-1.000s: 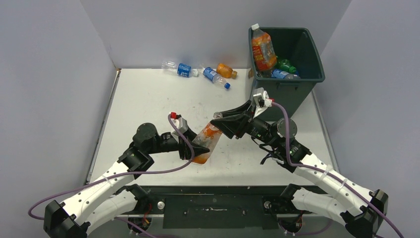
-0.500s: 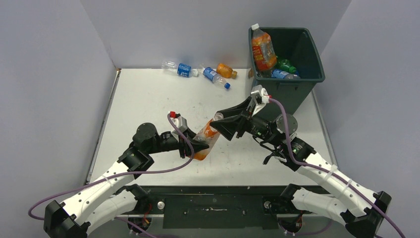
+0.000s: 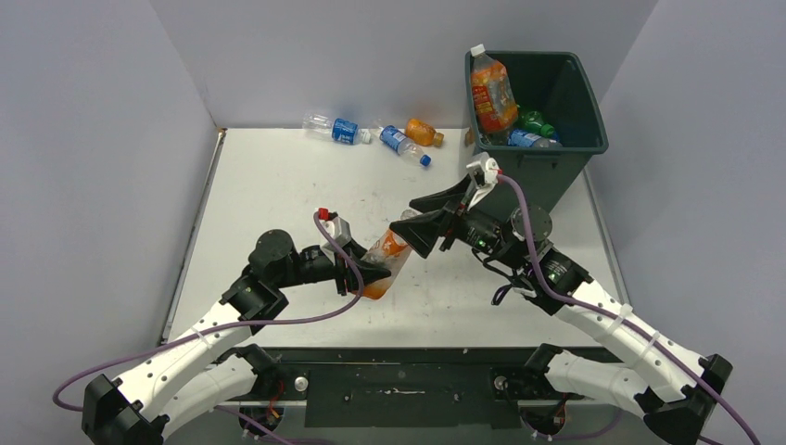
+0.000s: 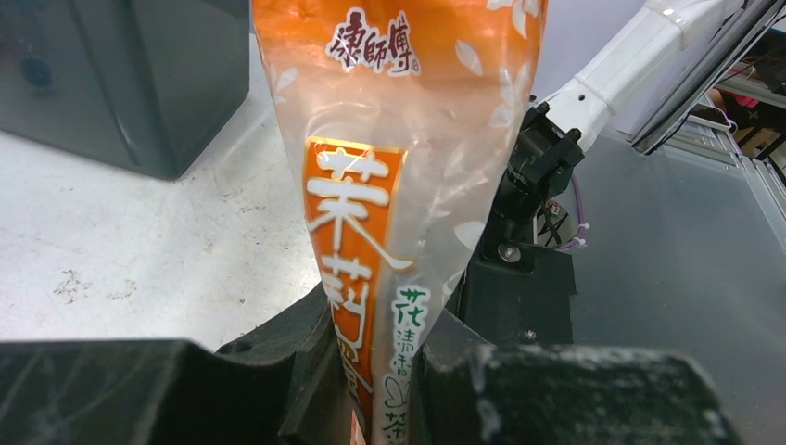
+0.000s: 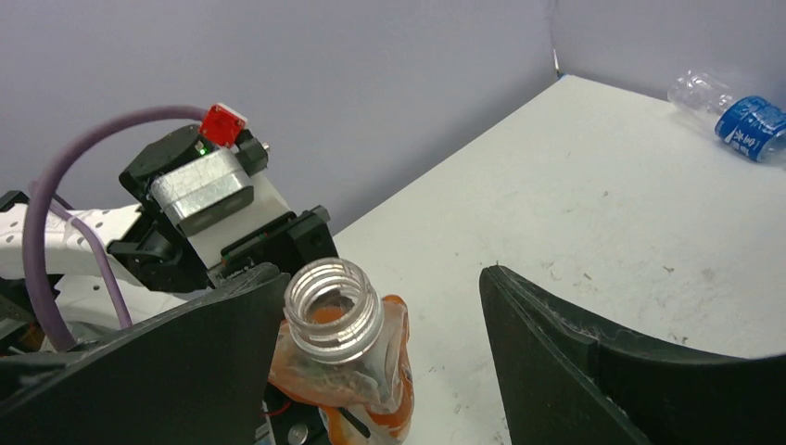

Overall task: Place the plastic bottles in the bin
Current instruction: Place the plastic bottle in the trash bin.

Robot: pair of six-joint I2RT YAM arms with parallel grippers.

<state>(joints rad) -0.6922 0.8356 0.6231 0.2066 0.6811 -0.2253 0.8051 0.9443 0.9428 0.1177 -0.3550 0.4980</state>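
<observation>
While your left tool (image 3: 363,275) is clenched on the lower end of the crushed orange tea bottle (image 3: 387,258), just below the centre of the top view, your right tool (image 3: 419,227) stands released. Its jaws are spread to either side of the bottle's neck end. The dark green bin (image 3: 593,141) sits at the upper right with several bottles inside, and a tall orange one (image 3: 491,93) leans on its left wall. Three loose bottles (image 3: 405,142) lie at the upper centre, along the far edge of the tabletop (image 3: 278,185).

From the left wrist, the label is pinched flat at the bottom centre and the body rises up the middle of the frame. That is a thin, squashed hold, so expect the bottle to pivot if you swing fast.

From the right wrist, the capless neck sits low and left of centre, close against the left-hand jaw; you cannot tell whether they touch. Close the right tool on the neck end, and open the left one to hand the bottle over. Then carry the bottle smoothly over the bin and let go well inside the rim, clear of the leaning orange bottle.
</observation>
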